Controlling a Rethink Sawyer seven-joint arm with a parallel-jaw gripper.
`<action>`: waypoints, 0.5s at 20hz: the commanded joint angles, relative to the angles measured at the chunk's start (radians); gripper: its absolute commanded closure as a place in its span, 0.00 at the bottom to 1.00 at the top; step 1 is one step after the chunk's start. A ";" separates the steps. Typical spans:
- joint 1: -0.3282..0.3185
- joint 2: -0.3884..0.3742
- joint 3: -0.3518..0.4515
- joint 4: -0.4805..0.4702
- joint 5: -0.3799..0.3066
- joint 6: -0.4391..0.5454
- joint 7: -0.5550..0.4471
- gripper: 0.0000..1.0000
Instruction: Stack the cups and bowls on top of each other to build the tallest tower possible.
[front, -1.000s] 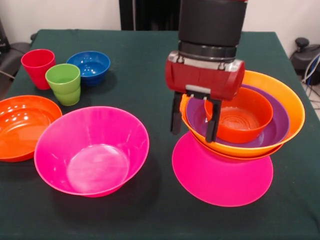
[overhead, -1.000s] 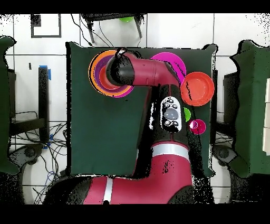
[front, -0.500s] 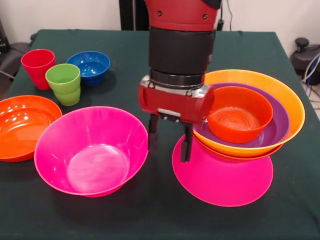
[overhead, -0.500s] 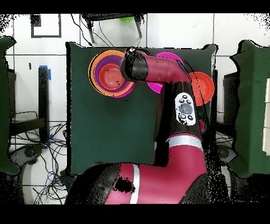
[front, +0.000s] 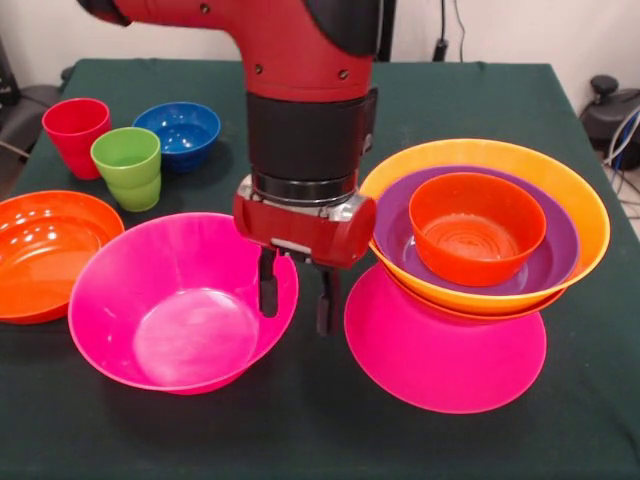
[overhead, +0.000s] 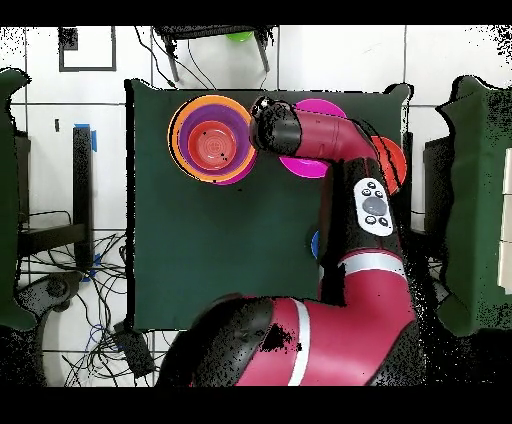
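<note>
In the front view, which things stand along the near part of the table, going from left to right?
shallow orange bowl → big pink bowl → gripper → tower

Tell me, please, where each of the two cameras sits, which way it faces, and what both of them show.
Front view: across the table from the robot, looking over the loose hot pink bowl and the tower; the arm descends from above, open gripper at that bowl's rim.
Overhead view: above the table, looking straight down; the arm reaches up from the bottom, hiding its gripper.
Shared: tower, loose hot pink bowl, arm.
</note>
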 joint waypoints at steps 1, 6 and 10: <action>-0.046 0.069 0.146 -0.005 -0.124 0.061 -0.320 0.00; -0.063 0.091 0.169 0.002 -0.161 0.024 -0.298 0.00; -0.070 0.122 0.185 -0.013 -0.192 -0.001 -0.279 0.00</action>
